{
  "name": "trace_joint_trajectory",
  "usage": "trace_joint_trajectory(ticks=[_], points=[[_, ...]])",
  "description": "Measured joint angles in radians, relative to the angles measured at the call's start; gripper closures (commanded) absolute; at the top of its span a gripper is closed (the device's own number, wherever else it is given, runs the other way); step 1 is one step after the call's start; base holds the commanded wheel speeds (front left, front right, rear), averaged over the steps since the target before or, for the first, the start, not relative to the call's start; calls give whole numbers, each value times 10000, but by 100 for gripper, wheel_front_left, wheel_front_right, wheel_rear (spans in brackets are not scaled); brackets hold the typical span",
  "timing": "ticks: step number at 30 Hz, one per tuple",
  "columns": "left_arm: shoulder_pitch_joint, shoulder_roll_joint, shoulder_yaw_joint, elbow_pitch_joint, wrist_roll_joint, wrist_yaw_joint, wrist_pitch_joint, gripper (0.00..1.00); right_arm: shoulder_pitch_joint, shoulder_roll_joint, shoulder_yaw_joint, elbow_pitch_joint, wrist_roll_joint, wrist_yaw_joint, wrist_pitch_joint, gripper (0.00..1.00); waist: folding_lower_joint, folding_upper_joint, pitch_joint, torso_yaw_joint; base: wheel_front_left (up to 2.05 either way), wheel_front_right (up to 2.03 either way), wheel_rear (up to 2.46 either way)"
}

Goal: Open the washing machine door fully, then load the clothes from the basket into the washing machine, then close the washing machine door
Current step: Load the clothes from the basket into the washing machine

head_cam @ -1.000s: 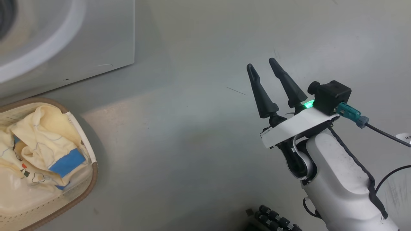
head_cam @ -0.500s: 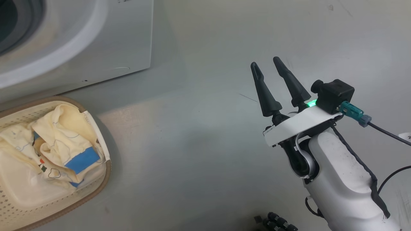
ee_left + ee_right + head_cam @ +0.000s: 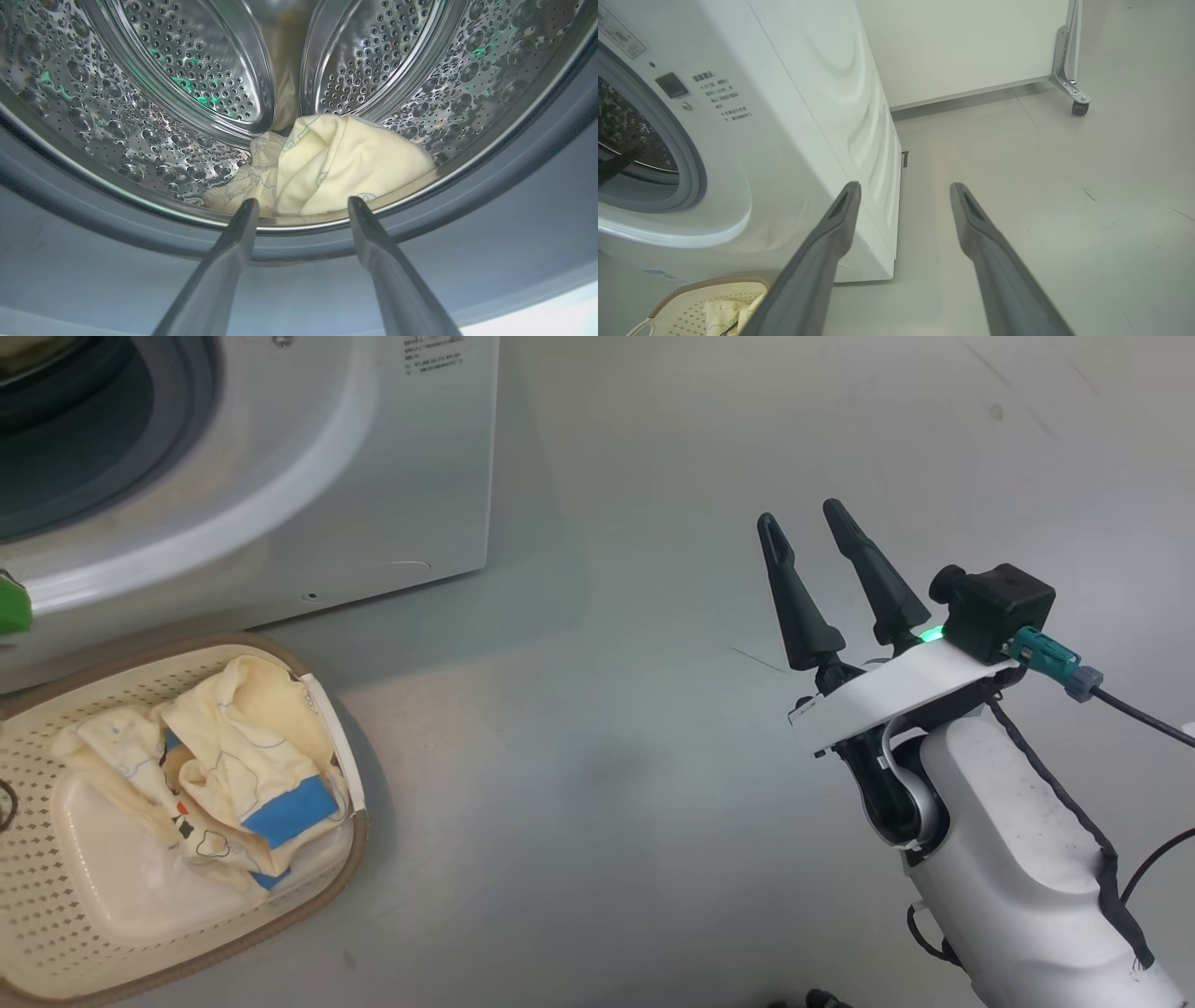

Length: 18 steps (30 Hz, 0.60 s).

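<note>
1. Left gripper [image 3: 302, 201]. Fingers apart, nothing between them. The tips are at the mouth of the washing machine [image 3: 373, 476], above the grey gasket [image 3: 93, 261], which curves below and to both sides of them.

2. Steel drum [image 3: 187, 79]. Perforated, with green glints on its wall. It lies straight beyond the left fingertips, and its front lip crosses just behind the tips.

3. Clothes in the drum [image 3: 345, 163]. A cream-yellow heap with faint line prints lies on the drum floor just past that lip. It is centred between the left fingers and spreads beyond the right-hand finger.

4. Right gripper [image 3: 799, 513]. Fingers apart and holding nothing, over bare grey floor [image 3: 607, 756]. A black wrist camera [image 3: 994, 607] with a teal plug and a dark cable [image 3: 1130, 719] sits behind the finger bases.

5. Washing machine, right side. In the right wrist view its front corner and side panel stand just beyond that view's left-hand finger. Printed text [image 3: 721, 98] and the drum opening lie farther left.

6. Basket [image 3: 308, 896]. Cream, perforated and brown-rimmed, it sits on the floor touching or just beside the machine's front. It is well apart from the right fingers, on their left.

7. Clothes in the basket [image 3: 243, 775]. Crumpled cream-yellow pieces with a blue band, bunched against the basket end nearer the right fingers.

8. White panel on a caster [image 3: 1078, 107]. Far beyond the right fingertips, with open floor between.
</note>
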Motion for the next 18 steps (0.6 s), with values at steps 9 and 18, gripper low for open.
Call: trace_joint_trajectory(ticks=[9,18], points=[[1071,-221,625,-1218,4,0,-50,0,111,-182,-71,134,0,0,0,0,0,0,-809,363,0,0,0],[2406,-481,1104,-2052,61,0,-50,0,335,-355,-96,234,6,0,0,0,0,0,-1518,645,0,0,0]])
